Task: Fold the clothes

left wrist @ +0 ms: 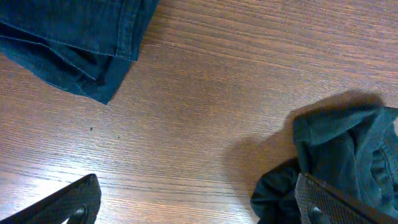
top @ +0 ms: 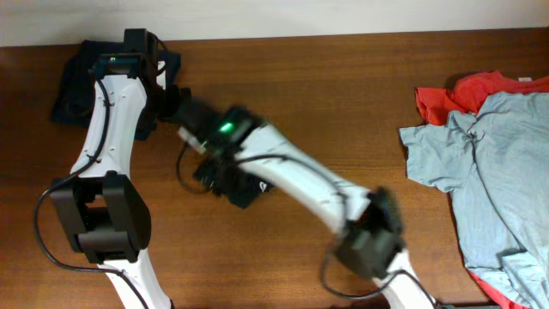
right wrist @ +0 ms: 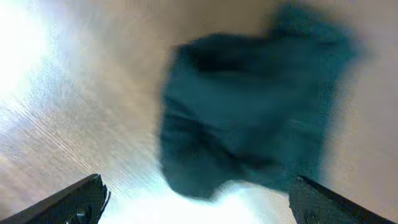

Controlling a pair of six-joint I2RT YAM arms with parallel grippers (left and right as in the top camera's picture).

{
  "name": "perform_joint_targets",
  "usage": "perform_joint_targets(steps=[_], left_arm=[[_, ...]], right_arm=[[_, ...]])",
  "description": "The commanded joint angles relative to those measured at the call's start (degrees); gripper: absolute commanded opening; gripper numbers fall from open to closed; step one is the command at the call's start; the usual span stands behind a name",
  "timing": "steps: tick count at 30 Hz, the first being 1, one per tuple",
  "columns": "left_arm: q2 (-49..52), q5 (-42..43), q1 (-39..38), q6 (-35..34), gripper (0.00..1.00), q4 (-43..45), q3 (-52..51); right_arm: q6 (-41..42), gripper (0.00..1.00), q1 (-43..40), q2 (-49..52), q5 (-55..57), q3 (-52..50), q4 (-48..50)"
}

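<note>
L fingers (left wrist: 71,200) released, beside crumpled black tee (left wrist: 339,149); R fingers (right wrist: 74,199) released above it; navy tee (left wrist: 68,31) nearby.

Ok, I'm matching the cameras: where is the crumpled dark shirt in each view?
Overhead: dark shirt just left of centre.
Left wrist: lower right corner.
Right wrist: centre, blurred.
Shared landmark: the wood table under it.
</note>
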Motion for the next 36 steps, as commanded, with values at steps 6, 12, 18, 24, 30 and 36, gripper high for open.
perform_joint_targets(steps=[6, 12, 18, 24, 30, 36], left_arm=[[-1.42, -0.68, -0.04, 0.92, 0.99, 8.48, 0.74], [-1.42, 0.9, -0.07, 0.87, 0.99, 10.56, 0.74], [-1.81, 12.41, -0.07, 0.79, 0.77, 4.85, 0.76], [-3.39, 16.76, -0.81, 0.74, 0.64, -5.05, 0.74], [-7.56, 15.87, -4.57, 0.68, 0.69, -12.13, 0.59], [-8.55, 11.56, -10.93, -5.25, 0.75, -14.4, -3.74]], right_arm=[[8.48, 0.99, -21.51, -11.41, 5.27, 1.97, -8.11], [8.81, 0.99, -38.8, -11.02, 5.05, 1.49, -15.56], [8.81, 0.99, -51.41, -11.02, -0.37, 0.33, -16.44], [8.79, 0.99, -59.06, -10.99, -0.72, 0.33, -16.39], [8.79, 0.99, -63.67, -10.99, -0.72, 0.33, -16.37], [8.79, 0.99, -65.02, -10.99, -0.7, 0.33, -16.24]])
